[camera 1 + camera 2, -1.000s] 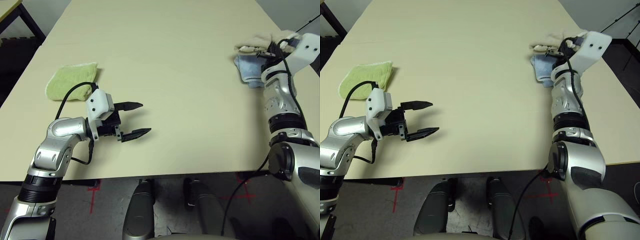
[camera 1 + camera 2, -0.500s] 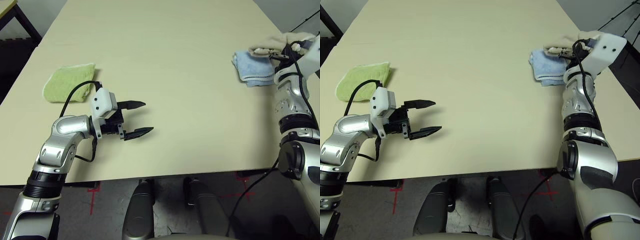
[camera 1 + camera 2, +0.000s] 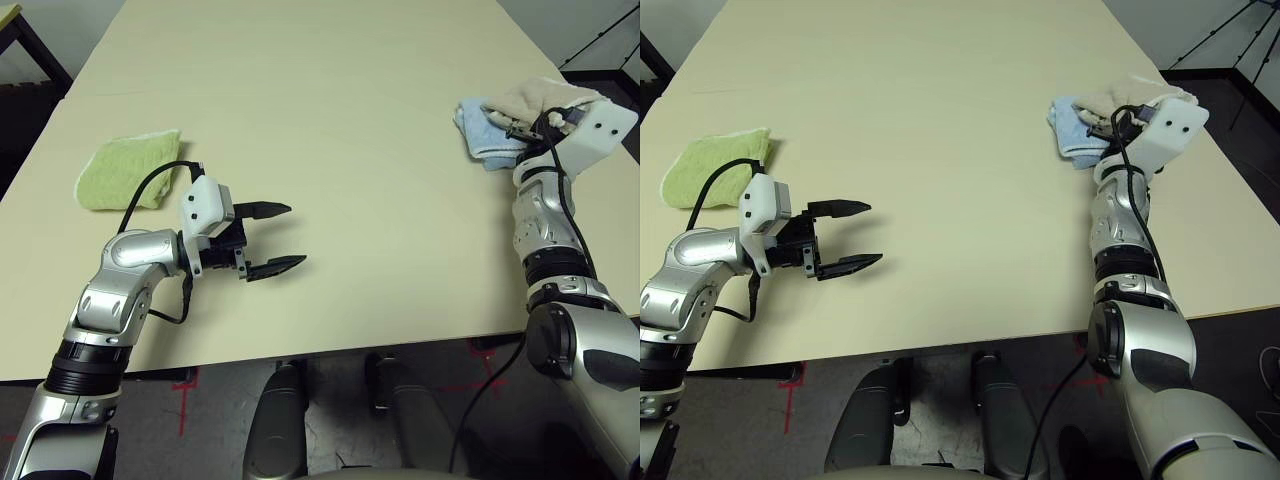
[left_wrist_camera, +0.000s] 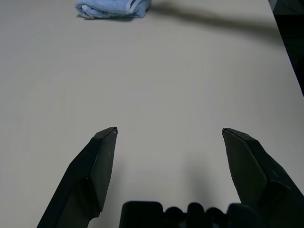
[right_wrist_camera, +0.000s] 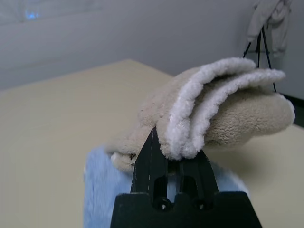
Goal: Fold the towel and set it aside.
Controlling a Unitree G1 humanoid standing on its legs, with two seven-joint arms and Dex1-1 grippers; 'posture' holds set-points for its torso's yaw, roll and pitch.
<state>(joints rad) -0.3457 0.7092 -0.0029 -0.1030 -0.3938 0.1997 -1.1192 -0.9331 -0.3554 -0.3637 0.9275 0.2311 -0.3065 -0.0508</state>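
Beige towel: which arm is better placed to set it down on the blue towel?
Right. The right gripper is shut on the folded beige towel, directly over the blue towel at the table's right side. The left gripper hangs open far across the table, near the green towel.

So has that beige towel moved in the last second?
Yes. The towel, pinched in the right tool, has come lower over the blue towel.
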